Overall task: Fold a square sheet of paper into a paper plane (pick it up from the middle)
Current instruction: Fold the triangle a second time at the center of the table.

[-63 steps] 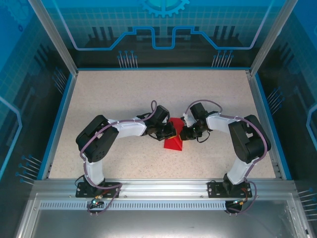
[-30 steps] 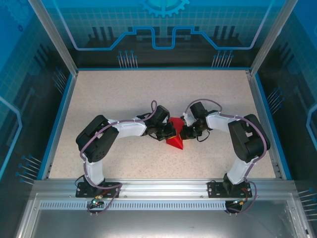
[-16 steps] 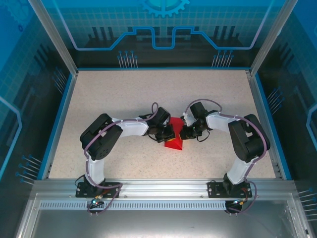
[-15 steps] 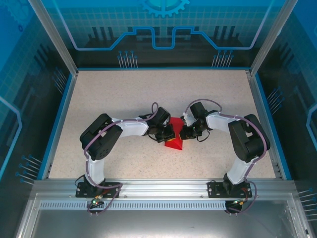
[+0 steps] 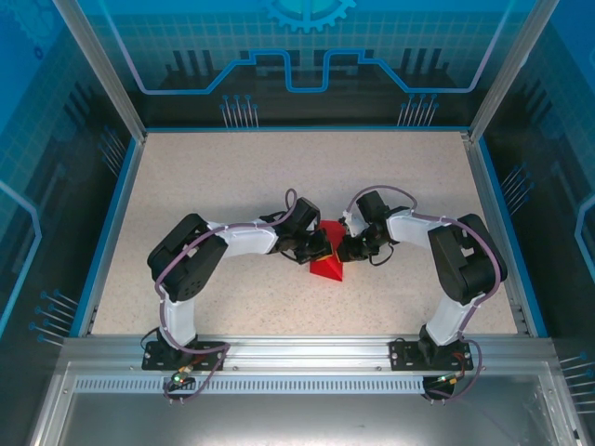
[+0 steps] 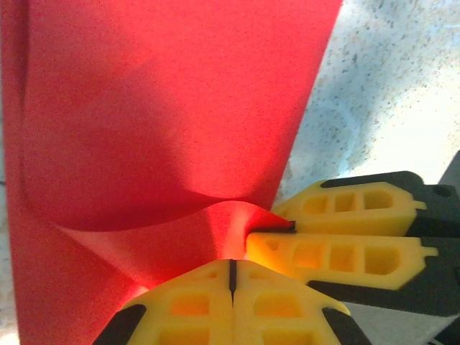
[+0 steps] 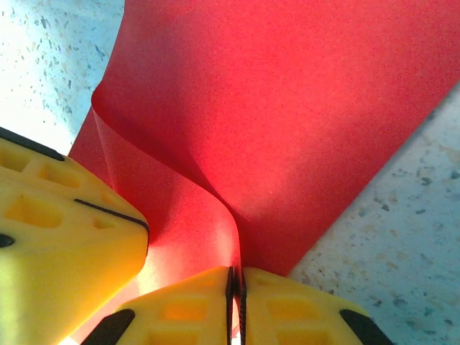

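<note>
I see the red paper sheet (image 5: 327,264) as a plain pointed wedge, caught between my left hand (image 5: 319,249) and right hand (image 5: 341,249). Its middle rises in a soft curved fold pinched at my right hand's fingertips. The rest spreads out ahead of them on the counter (image 5: 232,186).

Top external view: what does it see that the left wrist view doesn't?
Top external adds the big picture: the left arm and right arm bent toward each other, the whole speckled table and the blue walls. Left wrist adds the close-up: the left gripper shut empty over the red paper, which curls up at the pinch of the right gripper beside it. Both share the red paper and the table.
</note>
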Controlling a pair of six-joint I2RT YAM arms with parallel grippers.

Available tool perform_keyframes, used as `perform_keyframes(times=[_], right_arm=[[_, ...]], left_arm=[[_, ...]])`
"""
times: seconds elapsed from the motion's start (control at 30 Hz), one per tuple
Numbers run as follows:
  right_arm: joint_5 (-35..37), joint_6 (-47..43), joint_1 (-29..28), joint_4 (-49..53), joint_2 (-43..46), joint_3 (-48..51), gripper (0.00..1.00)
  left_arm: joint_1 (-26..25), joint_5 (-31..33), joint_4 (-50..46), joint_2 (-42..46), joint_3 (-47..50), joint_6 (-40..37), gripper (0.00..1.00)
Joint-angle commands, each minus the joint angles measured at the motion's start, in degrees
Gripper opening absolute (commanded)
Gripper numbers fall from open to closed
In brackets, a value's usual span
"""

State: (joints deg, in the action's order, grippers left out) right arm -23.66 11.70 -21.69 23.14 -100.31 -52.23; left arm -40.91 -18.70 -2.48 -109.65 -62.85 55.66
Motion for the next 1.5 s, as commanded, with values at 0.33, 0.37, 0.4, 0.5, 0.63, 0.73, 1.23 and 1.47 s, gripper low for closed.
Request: perform_keyframes(times=[0.33,0.37,0.4,0.5,0.63,0.73,1.23,1.47], right_arm=[[-1.48,-0.97,0.69,1.74,-0.93,-0.91,0.14],[-1.56,-1.01,0.69,1.74,-1.02,-0.94,0.13],[-1.54,-1.06,0.69,1.72,-0.96,-0.94,0.14],[-1.94,-1.06,0.71,1.74,-0.96,-1.01,0.14],[-2.44,-0.89,0.75,1.73,-1.11,-1.03,0.15],[-2.47,-0.61,0.69,2.13,-0.66,-1.29,0.16],[-8.33,12.23,-2.3,-0.65,11.57,4.96,0.18],[-6.74,16.23,-6.22,-3.68,7.48,6.42,0.12]], left_arm=[[-0.41,0.37,-5.89,-3.31,-1.97,-0.4,0.0],[-0.41,0.46,-6.38,-3.62,-1.84,-0.46,0.0],[-0.44,0.61,-6.72,-3.82,-1.53,-0.47,0.0],[-0.41,1.06,-7.04,-4.25,-0.74,-0.69,0.0],[-0.57,0.88,-6.62,-4.61,-0.32,-0.87,0.0],[-0.49,0.8,-6.51,-4.62,-0.26,-1.12,0.0],[-0.73,0.0,-3.73,-4.88,0.1,-1.46,0.0],[-0.67,-0.44,-3.04,-4.83,0.02,-1.75,0.0]])
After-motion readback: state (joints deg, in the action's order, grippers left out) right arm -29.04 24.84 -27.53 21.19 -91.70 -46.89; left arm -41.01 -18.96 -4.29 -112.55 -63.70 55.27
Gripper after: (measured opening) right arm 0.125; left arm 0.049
